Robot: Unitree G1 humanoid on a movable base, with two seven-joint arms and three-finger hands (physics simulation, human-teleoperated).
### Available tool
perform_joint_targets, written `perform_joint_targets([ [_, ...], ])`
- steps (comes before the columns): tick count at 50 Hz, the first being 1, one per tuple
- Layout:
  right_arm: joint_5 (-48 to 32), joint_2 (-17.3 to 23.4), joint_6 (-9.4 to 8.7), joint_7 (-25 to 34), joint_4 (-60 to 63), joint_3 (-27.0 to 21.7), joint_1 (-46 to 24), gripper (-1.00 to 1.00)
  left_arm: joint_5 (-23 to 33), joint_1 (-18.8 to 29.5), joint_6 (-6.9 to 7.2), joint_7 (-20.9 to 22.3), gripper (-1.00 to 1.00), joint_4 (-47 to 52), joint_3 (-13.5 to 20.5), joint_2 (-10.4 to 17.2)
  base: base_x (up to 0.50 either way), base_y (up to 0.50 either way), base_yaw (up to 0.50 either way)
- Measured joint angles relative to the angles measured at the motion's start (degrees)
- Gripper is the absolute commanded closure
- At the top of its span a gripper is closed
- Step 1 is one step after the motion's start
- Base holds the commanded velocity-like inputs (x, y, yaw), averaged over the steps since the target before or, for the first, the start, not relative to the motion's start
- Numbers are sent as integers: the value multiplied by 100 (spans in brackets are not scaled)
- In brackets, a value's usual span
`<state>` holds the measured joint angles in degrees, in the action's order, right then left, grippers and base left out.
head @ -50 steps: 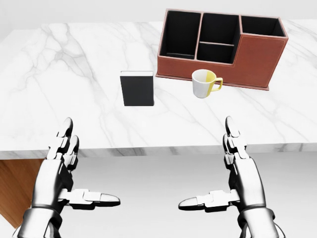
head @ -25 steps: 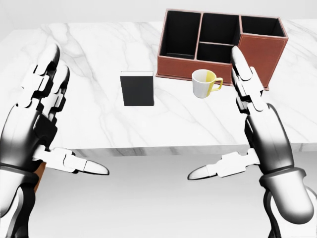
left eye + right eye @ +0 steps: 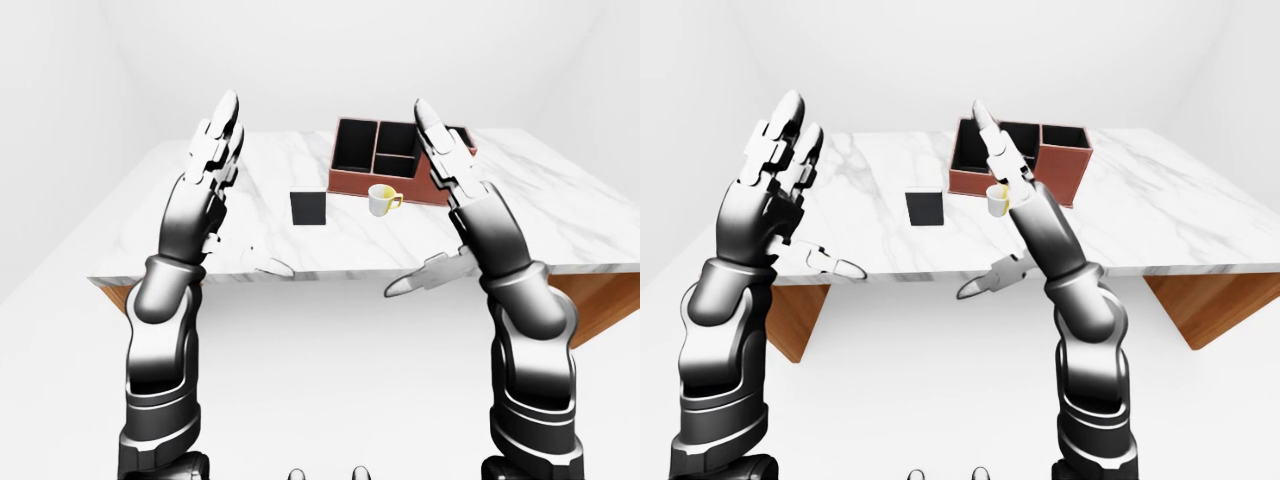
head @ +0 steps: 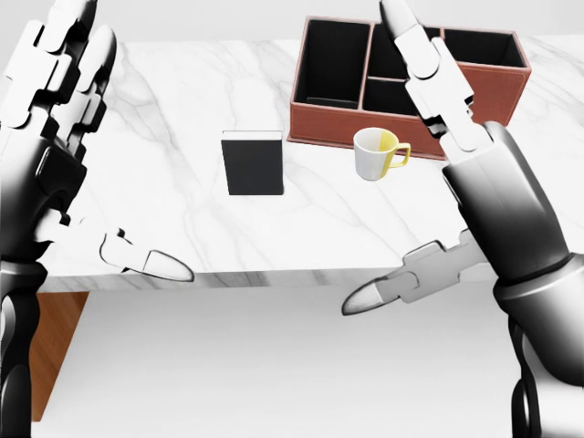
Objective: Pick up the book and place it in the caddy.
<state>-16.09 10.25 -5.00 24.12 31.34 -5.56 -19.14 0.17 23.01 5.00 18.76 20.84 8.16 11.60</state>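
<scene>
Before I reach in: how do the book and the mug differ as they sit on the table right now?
The book is black, flat-sided and boxy; the mug is white and yellow, round, with a handle toward the head view's right. The book stands apart from the caddy, while the mug sits just below the caddy's wall in that view. Both rest on the marble table, untouched by either hand.

White-and-yellow mug (image 4: 380, 152) upright on marble table (image 4: 173, 109)

Black book (image 4: 253, 163) on marble, reddish-brown caddy (image 4: 409, 84) nearby, apparently empty
</scene>
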Motion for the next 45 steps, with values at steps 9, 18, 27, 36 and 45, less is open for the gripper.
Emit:
perform_joint_targets([
  [9, -64, 54, 0, 219, 155, 12, -175, -100, 1, 158, 0, 26, -100, 12, 41, 68, 4, 0, 0],
  [18, -78, 65, 0, 339, 271, 28, -245, -100, -16, 190, 0, 36, -100, 103, 74, 111, 30, 0, 0],
  [27, -92, 56, 0, 375, 265, 41, -241, -100, -11, 160, 0, 49, -100, 129, 74, 112, 31, 0, 0],
  [36, -127, 45, 0, 394, 215, 64, -214, -100, 10, 124, 0, 74, -100, 146, 55, 95, 31, 0, 0],
  [45, -191, 7, 0, 395, 173, 105, -177, -100, 7, 69, 0, 90, -100, 145, 61, 73, 31, 0, 0],
])
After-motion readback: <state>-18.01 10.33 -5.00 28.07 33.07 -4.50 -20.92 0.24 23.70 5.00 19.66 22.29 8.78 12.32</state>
